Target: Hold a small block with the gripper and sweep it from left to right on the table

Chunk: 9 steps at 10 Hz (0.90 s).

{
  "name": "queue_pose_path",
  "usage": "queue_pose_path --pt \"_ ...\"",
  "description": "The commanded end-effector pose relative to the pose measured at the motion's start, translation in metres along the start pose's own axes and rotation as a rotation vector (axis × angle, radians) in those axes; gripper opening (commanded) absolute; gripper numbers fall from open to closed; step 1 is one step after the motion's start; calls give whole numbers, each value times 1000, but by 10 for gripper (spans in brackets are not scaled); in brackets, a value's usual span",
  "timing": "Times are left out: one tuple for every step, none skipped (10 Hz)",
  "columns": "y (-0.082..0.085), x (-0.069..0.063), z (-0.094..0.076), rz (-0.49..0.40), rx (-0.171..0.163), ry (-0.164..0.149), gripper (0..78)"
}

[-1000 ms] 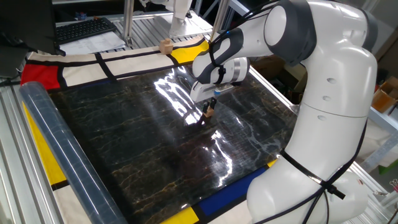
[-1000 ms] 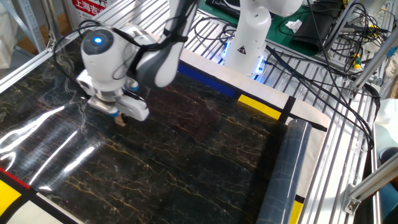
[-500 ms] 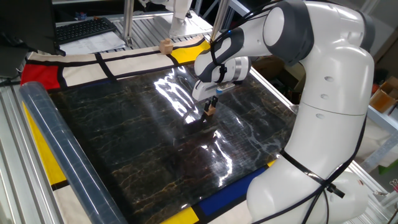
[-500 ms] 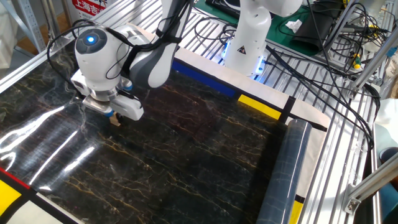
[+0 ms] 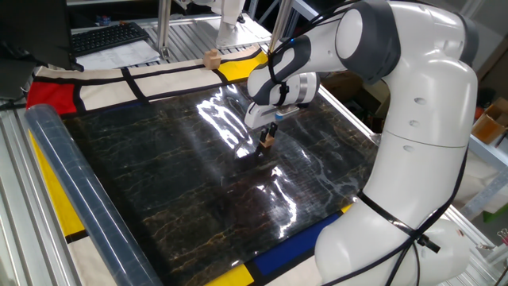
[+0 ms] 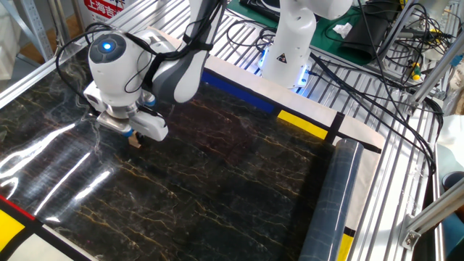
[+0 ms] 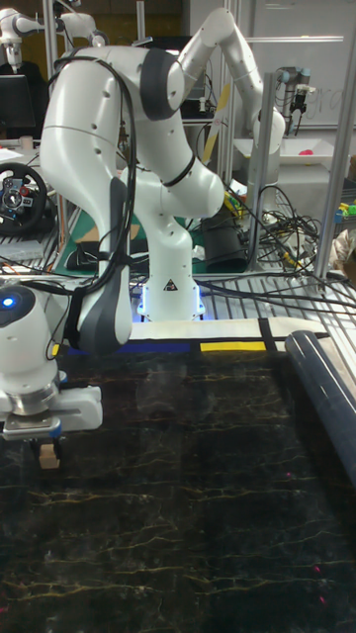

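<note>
Down at the glossy black table [image 5: 159, 183] with its brown marble-like veins, the small two-fingered gripper [image 5: 267, 140] of the big white robot arm points straight down, its fingers closed on the small block [image 5: 267, 144], a tiny tan-brown wooden cube, which sits at the fingertips right at the table surface; whether the cube's underside actually touches the sheet cannot be told. Relative to the table, the block lies in the inner part of the black sheet, beside the bright streaks of reflected light, nearer the far edge with the yellow cloth panel [image 5: 238, 67] than the near edge with the blue cloth panel [image 5: 309, 238]. In the other fixed view the same gripper [image 6: 135, 138] hangs under the rounded white wrist with its blue light [image 6: 109, 46], the block [image 6: 135, 142] showing as a brown speck just below the fingers, over the left part of the table [image 6: 217, 188]. The tall fixed view shows the gripper [image 7: 46, 450] and the block [image 7: 46, 459] near the table's [image 7: 198, 495] left edge. A slightly larger, paler wooden cube [image 5: 211, 58] rests on the white cloth beyond the table's far edge, well apart from the gripper. A long clear plastic roll [image 5: 79, 199] lies along the table's side edge, on the opposite side from the gripper.
</note>
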<state>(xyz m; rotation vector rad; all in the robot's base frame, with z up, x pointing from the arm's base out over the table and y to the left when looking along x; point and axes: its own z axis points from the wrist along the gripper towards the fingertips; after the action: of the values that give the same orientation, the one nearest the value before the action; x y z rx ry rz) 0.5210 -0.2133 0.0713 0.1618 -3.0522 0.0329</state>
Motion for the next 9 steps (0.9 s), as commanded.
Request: queue_pose_path --pt "50 5 9 52 -15 5 12" --pt "60 7 6 63 -15 6 12" --pt "67 8 3 71 -14 7 12" --pt "73 9 2 76 -15 8 12" --pt "81 10 2 85 -16 8 12" --pt "90 11 2 96 -16 8 12" --pt "98 13 1 107 -16 8 12" --pt "106 15 1 119 -16 8 12" --pt "108 16 1 122 -16 8 12"
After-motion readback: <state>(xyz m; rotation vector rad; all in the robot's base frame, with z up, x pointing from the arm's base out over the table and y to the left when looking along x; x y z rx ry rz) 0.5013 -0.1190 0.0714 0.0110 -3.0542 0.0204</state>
